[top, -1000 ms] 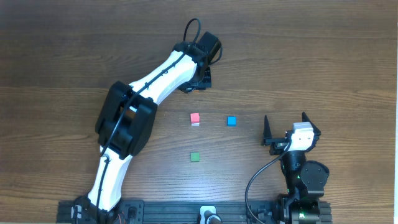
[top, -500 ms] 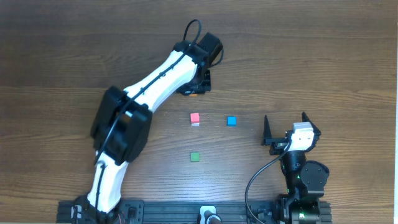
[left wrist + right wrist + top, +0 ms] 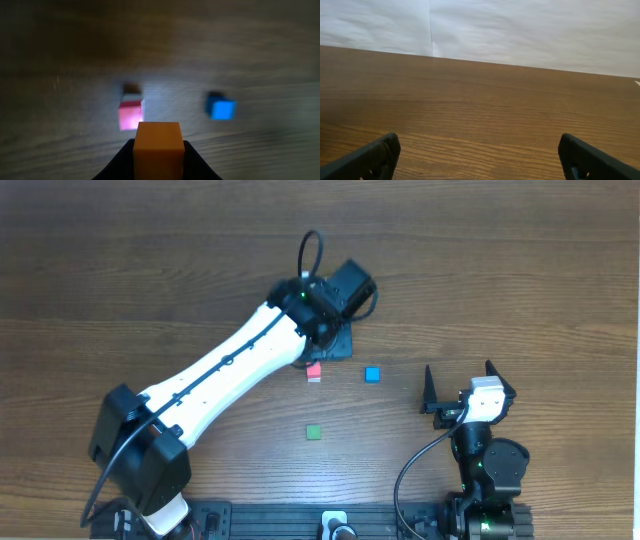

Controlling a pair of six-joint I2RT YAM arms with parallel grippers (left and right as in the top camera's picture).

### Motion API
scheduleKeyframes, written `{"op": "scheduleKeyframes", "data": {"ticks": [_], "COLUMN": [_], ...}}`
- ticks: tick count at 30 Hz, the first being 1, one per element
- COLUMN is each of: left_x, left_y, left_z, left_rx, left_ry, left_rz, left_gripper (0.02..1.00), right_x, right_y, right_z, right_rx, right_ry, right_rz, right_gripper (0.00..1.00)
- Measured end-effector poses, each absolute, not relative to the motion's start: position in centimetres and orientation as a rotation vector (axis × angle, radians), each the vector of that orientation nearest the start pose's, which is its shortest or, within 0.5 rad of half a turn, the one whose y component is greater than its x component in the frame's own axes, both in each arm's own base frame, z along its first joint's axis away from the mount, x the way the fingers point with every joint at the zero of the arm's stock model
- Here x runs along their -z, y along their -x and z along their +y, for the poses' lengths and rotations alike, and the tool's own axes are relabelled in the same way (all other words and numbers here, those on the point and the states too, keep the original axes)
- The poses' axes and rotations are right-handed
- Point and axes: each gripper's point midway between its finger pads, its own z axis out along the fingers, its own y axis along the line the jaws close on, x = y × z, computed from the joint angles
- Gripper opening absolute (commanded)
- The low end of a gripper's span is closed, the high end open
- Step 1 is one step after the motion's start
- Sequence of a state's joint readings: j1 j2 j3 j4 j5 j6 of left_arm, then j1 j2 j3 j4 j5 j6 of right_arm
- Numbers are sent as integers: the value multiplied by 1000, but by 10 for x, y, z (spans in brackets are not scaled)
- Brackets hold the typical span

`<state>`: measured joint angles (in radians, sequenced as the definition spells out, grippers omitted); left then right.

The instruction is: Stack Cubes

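The left gripper [image 3: 159, 159] is clamped on an orange cube [image 3: 158, 142], one finger pressed against each side of it. The cube sits upright between them and is held up off the counter [image 3: 520, 260]. In the left wrist view the pink cube [image 3: 130, 114] lies on a white cube just past the held cube, so close that their edges overlap. I cannot tell whether the orange cube is squarely above it. The two do not look to be touching. From the top view the left arm reaches from its base across the middle of the counter, with the wrist just on the far side of the pink cube. The blue cube [image 3: 372, 374] rests on the counter to the right of the pink cube, near it but clearly apart and level with it. The green cube [image 3: 313, 432] sits alone on the side of the pink cube toward the arm bases, in line with it and apart. Well to the right of the pink cube, beyond the blue one, the right gripper [image 3: 458, 372] stands over its own base with its fingers spread wide and only bare wood between them.
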<state>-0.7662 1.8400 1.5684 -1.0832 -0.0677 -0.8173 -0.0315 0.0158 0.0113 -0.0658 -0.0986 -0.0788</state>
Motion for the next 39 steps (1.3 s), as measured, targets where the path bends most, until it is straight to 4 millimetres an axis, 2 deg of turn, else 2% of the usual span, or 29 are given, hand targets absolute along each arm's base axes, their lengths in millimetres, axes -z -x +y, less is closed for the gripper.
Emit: {"op": "scheduleKeyframes", "data": {"ticks": [3, 6, 29, 39], "left_x": [-94, -85, -84, -70], "left_y": [-279, -274, -283, -283], "left_z": [-253, -247, -252, -251], "left_rx": [87, 57, 84, 43], "left_ry": [116, 133, 150, 149], "left_rz": [2987, 3002, 2964, 2990], "left_gripper": [40, 40, 40, 38], "right_x": [-159, -159, -159, -159], "right_y": [-246, -246, -246, -246], "right_z": [9, 9, 9, 9], "right_rx": [4, 4, 4, 3], "right_ry": [114, 115, 115, 114], "right_rz": [1637, 1637, 1637, 1637], "right_gripper": [991, 991, 991, 993]}}
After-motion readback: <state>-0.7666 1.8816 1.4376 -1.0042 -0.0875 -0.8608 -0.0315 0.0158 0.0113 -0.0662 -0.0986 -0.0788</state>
